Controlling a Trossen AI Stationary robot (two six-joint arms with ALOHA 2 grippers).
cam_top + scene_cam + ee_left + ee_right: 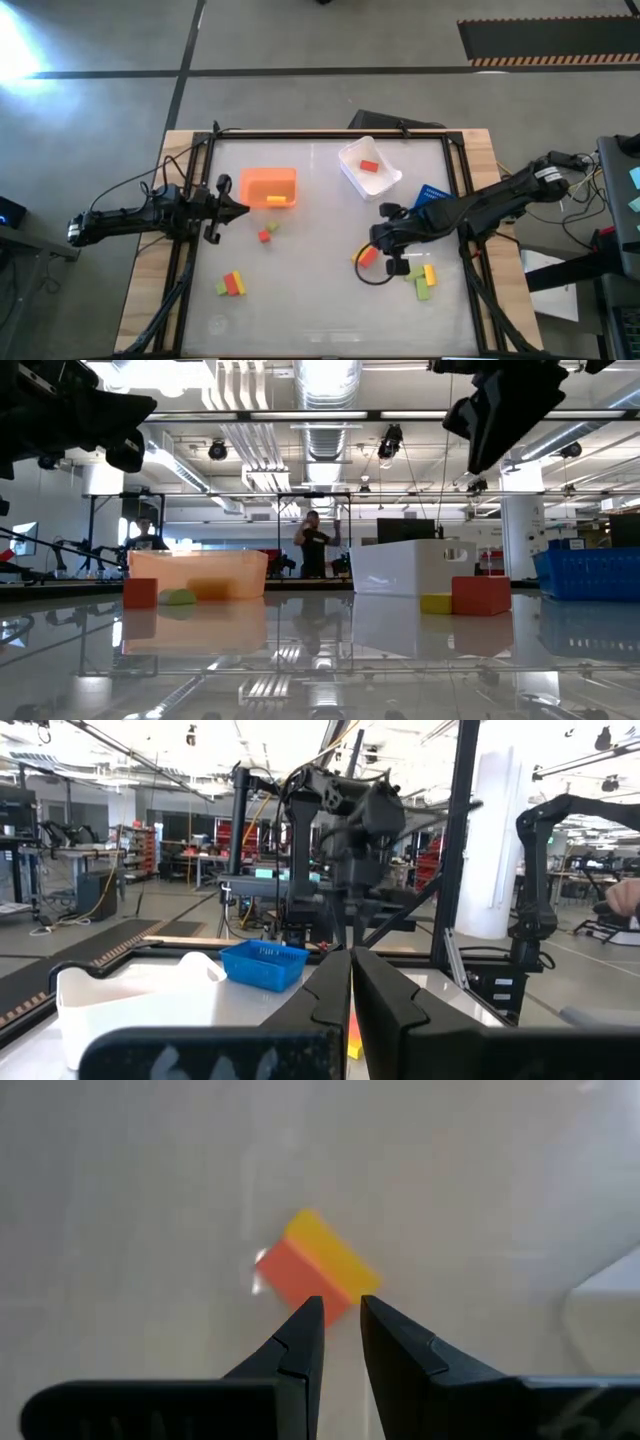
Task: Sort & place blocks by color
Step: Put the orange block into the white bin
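High view, read from nine o'clock across: the left gripper [238, 206] hangs high and level over the table, its arm stretched in from the left edge, tips just beside the orange bin [268, 186], which holds a yellow block [277, 200]. The left wrist view shows its fingers [325, 995] pressed together on nothing; it looks parked. At about six o'clock from the bin sit a red and a light green block [267, 232], and lower left a mixed cluster [232, 284]. The white bin [368, 167] at one o'clock holds a red block [369, 166]; the blue bin [432, 195] is partly hidden under the right arm. That arm reaches in from three o'clock, wrist bent down, putting the right gripper [383, 243] above a touching red-and-yellow pair [366, 255]. In its wrist view the fingers [300, 1330] stand slightly apart, holding nothing, over the red block's [293, 1283] edge. More blocks [425, 279] lie at five o'clock.

The step looks like a pick approach. Next it probably must descend, close on one block without dragging its neighbour, then carry it to the matching bin.
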